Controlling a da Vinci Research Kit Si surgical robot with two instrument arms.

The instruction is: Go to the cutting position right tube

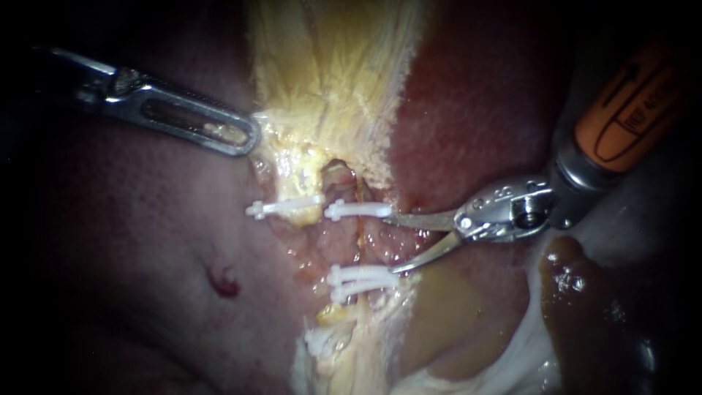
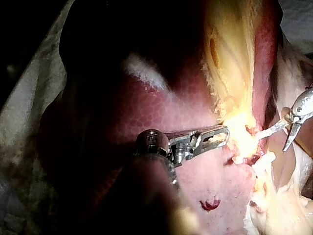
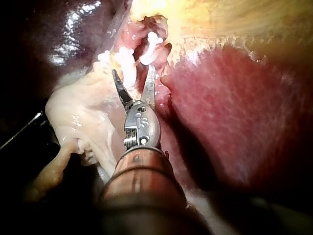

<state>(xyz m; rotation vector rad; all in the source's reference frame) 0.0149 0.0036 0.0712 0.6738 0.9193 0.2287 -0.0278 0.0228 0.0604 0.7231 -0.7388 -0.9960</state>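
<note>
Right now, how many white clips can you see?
5 clips: one upper left, one by the right instrument's upper jaw, two stacked at its lower jaw, one half-buried below. Others may be hidden.

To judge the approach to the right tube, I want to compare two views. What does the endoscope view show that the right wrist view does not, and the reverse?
Only the endoscope view shows my left instrument at the yellowish tissue, and a small red spot on the liver. Only the right wrist view looks along my right instrument from behind, so that white clips appear in the gap between its open blades. Both views share the right instrument with its blades apart, gripping nothing, and the clips close ahead of their tips.
</note>
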